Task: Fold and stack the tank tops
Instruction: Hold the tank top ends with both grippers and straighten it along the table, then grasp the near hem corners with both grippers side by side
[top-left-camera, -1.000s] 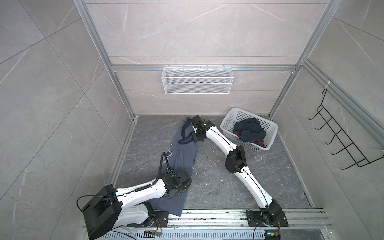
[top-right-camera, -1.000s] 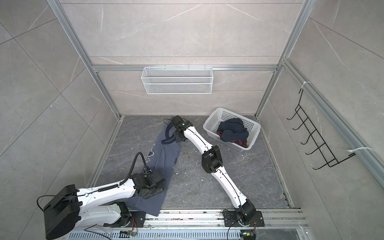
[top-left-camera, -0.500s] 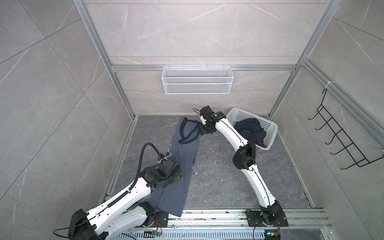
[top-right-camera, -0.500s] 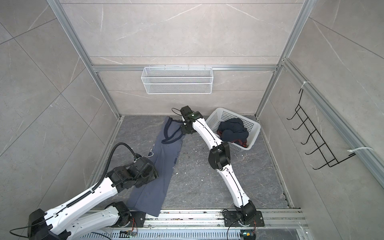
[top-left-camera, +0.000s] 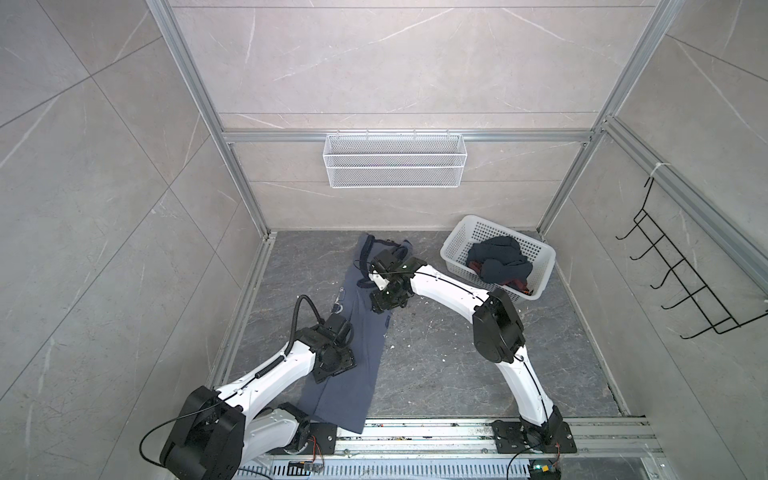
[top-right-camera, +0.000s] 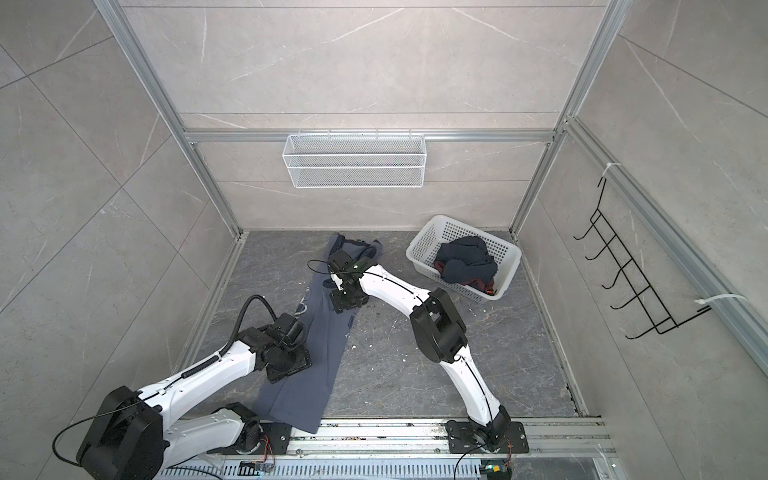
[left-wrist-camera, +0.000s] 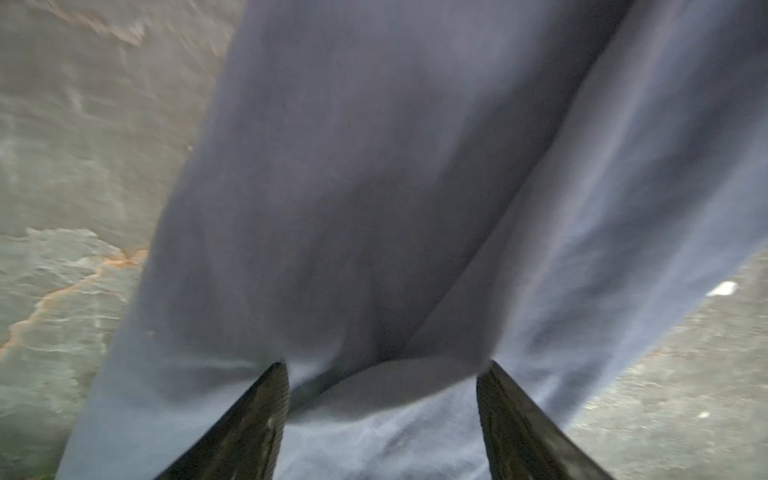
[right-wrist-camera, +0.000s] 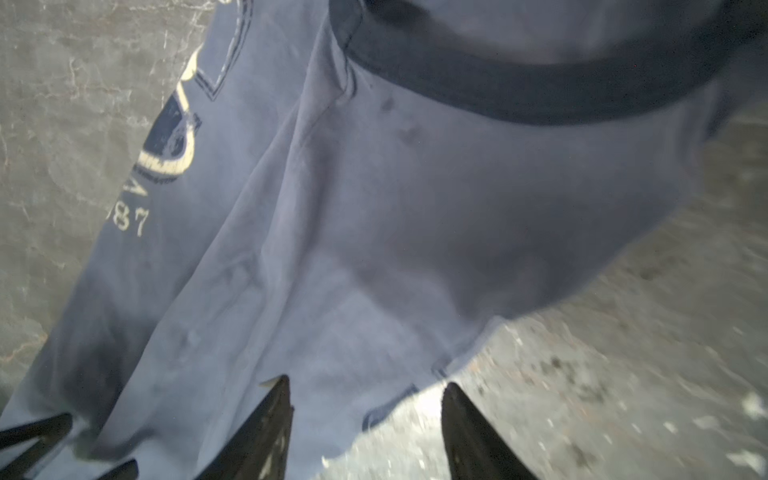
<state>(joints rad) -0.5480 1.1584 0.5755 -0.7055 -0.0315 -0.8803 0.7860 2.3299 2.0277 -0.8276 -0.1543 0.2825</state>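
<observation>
Where grey marbled floor meets tiled walls, blue tank top lies.

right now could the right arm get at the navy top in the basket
probably yes: the right gripper is open and empty, and the navy top lies uncovered in the open-topped basket beside that arm, nothing between

Left arm, right arm partly hide slate-blue top (wrist views blurred).
</observation>
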